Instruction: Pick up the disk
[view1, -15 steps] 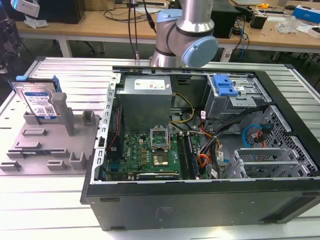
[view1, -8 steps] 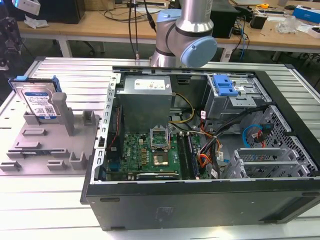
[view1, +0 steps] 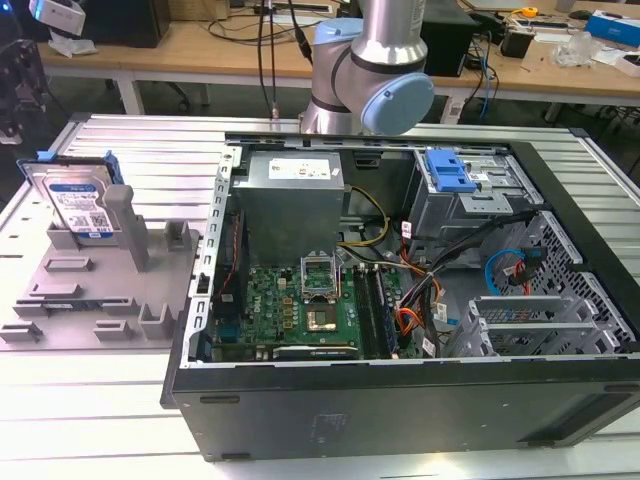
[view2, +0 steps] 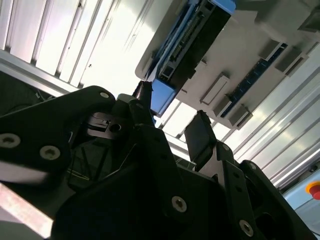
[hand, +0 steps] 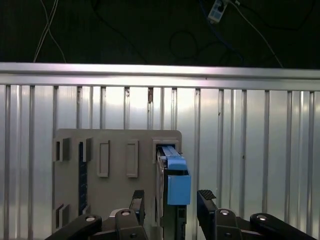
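The disk (view1: 72, 205) stands on edge in a slot of the grey fixture plate (view1: 90, 290) at the exterior view's left. It is silver, with a white-and-blue label and blue side rails. In the first wrist view I look down on the disk (hand: 172, 182) edge-on, its blue rail uppermost. My gripper (hand: 171, 202) is open, with one black finger on each side of the disk's line and not touching it. In the second wrist view the gripper (view2: 172, 120) hangs apart from the disk (view2: 192, 40).
A tall grey post (view1: 125, 225) rises from the fixture right beside the disk. An open computer case (view1: 400, 290) with a blue bracket (view1: 450, 170) lies at the exterior view's right. The arm (view1: 370, 70) rises behind it. The ribbed metal table (hand: 250, 150) ends just past the fixture.
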